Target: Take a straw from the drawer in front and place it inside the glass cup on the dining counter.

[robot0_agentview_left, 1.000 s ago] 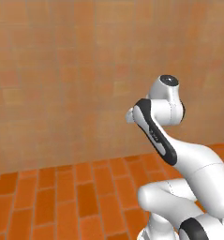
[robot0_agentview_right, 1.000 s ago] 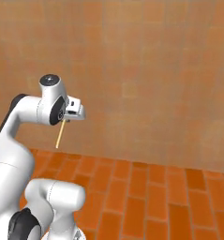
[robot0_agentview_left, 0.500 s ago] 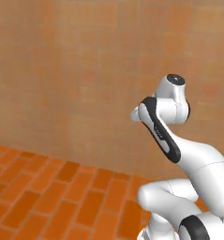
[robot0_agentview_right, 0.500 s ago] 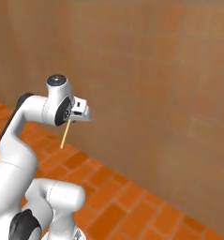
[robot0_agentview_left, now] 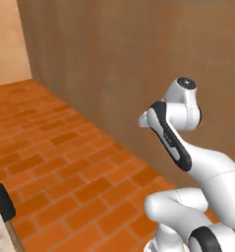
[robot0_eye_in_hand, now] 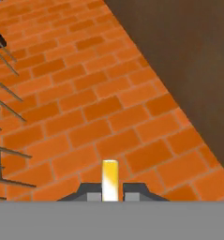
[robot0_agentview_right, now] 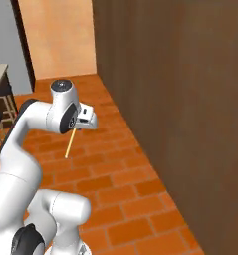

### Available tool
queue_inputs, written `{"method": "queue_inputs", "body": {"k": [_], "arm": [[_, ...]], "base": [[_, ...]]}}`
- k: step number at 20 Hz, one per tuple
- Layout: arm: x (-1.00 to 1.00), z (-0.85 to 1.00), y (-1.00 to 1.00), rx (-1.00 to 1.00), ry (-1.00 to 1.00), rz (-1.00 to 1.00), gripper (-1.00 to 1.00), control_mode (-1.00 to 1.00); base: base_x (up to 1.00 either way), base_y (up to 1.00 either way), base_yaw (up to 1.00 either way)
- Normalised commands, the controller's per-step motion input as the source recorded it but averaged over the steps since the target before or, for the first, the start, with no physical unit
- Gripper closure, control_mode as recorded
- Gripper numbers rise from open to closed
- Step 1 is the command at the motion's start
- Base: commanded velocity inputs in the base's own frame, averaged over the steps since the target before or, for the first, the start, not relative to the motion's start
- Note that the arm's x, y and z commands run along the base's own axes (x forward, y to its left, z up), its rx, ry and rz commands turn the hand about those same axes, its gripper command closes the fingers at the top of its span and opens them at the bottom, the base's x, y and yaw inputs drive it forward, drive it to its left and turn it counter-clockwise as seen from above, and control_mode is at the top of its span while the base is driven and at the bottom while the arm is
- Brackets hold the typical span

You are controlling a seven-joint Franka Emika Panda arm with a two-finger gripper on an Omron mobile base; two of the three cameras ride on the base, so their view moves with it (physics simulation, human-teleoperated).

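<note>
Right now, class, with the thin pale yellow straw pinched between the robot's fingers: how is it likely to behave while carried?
The thin pale yellow straw probably weighs very little, being far slimmer than the fingers. It hangs straight below the grip without sagging, so it seems fairly stiff. Held only near its top end, it could swing or slip if jolted.

Left base view: from behind arm (robot0_agentview_left: 188, 147), left side, looking forward and down over brick floor (robot0_agentview_left: 60, 162) toward dark tiled wall (robot0_agentview_left: 119, 59). Right base view: same floor and wall from right side, arm at lower left. Hand view: well above floor, looking down along gripper (robot0_eye_in_hand: 110, 191); shares floor and wall edge.
</note>
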Motion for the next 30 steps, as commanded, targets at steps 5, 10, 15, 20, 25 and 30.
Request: {"method": "queue_inputs", "body": {"k": [5,10,15,20,25,30], "arm": [[0.00,0.00,0.00,0.00,0.00,0.00,1.00,1.00],[0.00,0.00,0.00,0.00,0.00,0.00,1.00,1.00],[0.00,0.00,0.00,0.00,0.00,0.00,1.00,1.00],[0.00,0.00,0.00,0.00,0.00,0.00,1.00,1.00],[0.00,0.00,0.00,0.00,0.00,0.00,1.00,1.00],[0.00,0.00,0.00,0.00,0.00,0.00,1.00,1.00]], "base": [[0.60,-0.09,0.93],[0.64,-0.11,0.92],[0.61,-0.22,0.88],[0.52,-0.47,0.76],[0.32,-0.70,0.67],[0.16,-0.79,0.65]]}}
